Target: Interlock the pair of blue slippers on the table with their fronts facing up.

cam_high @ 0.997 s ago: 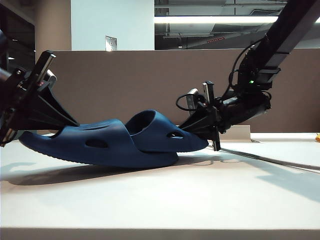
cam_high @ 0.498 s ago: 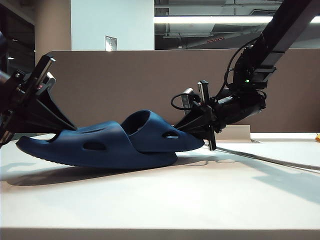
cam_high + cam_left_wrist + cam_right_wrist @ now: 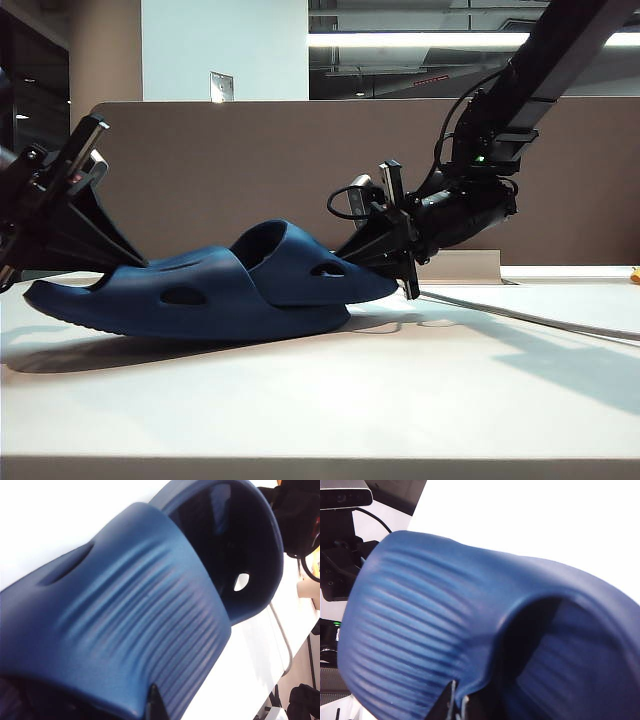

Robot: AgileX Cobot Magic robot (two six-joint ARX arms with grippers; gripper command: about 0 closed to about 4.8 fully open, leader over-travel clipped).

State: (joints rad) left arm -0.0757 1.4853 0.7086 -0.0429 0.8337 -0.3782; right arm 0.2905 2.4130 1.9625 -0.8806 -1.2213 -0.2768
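Observation:
Two dark blue slippers lie pushed into each other on the white table (image 3: 400,400). The left slipper (image 3: 170,295) is the lower one, and its far-left end is raised a little off the table. The right slipper (image 3: 300,265) rests on top of it with its strap arching up. My left gripper (image 3: 122,264) is shut on the left slipper's strap edge (image 3: 135,620); one fingertip (image 3: 154,702) shows against the ridges. My right gripper (image 3: 368,262) is shut on the right slipper's strap edge (image 3: 420,625), with its fingertips (image 3: 451,700) pinching the rim.
A brown partition panel (image 3: 250,160) runs behind the table. A grey cable (image 3: 520,318) trails across the table on the right. A beige box (image 3: 470,265) stands behind the right arm, and a small orange object (image 3: 634,275) sits at the far right edge.
Both slippers and both grippers have shifted to the left in the exterior view. The right arm has swung left, pushing its slipper further over the other.

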